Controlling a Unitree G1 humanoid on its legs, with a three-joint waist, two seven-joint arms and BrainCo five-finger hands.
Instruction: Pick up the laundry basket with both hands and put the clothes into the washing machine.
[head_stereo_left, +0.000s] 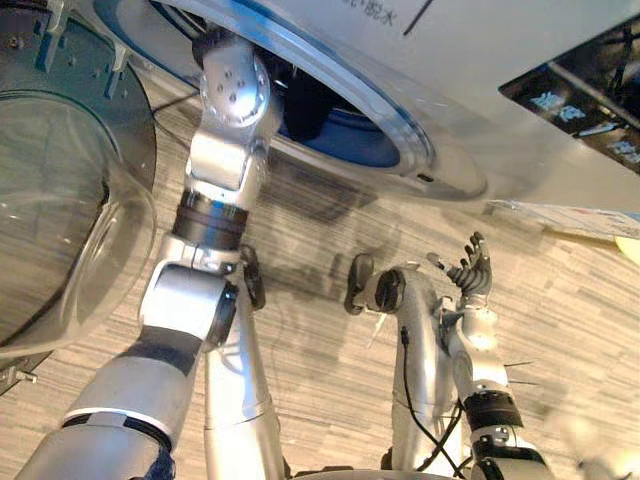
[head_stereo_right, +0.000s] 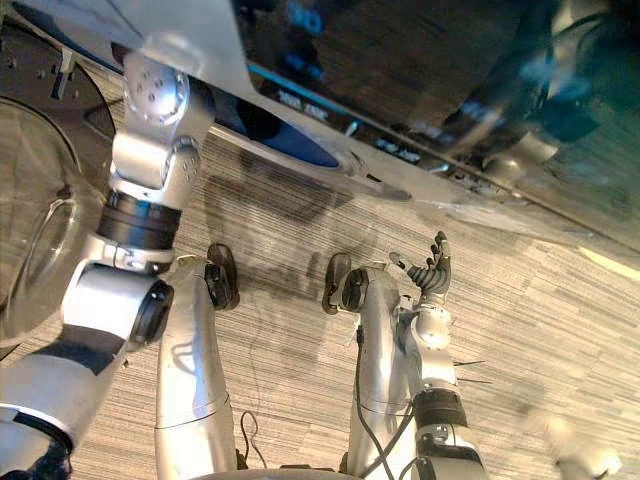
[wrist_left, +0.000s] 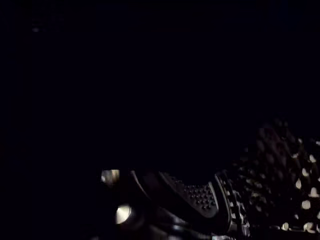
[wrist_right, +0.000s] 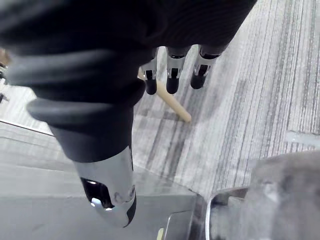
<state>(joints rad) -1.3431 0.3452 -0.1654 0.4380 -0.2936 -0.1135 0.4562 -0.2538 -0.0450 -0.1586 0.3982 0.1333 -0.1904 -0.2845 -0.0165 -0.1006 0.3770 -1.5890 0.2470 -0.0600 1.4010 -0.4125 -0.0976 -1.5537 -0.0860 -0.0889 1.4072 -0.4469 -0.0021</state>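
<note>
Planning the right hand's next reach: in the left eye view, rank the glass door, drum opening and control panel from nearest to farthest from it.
From the right hand, as the left eye view shows it:
1. drum opening, above it and toward the left.
2. control panel, upper right.
3. glass door, far left.

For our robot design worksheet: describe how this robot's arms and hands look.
The left arm and right arm are silver-grey rounded segments joined by black bands. The right hand has silver fingers with dark tips, and a dark ribbed cover wraps its palm and the base of its thumb.
</note>
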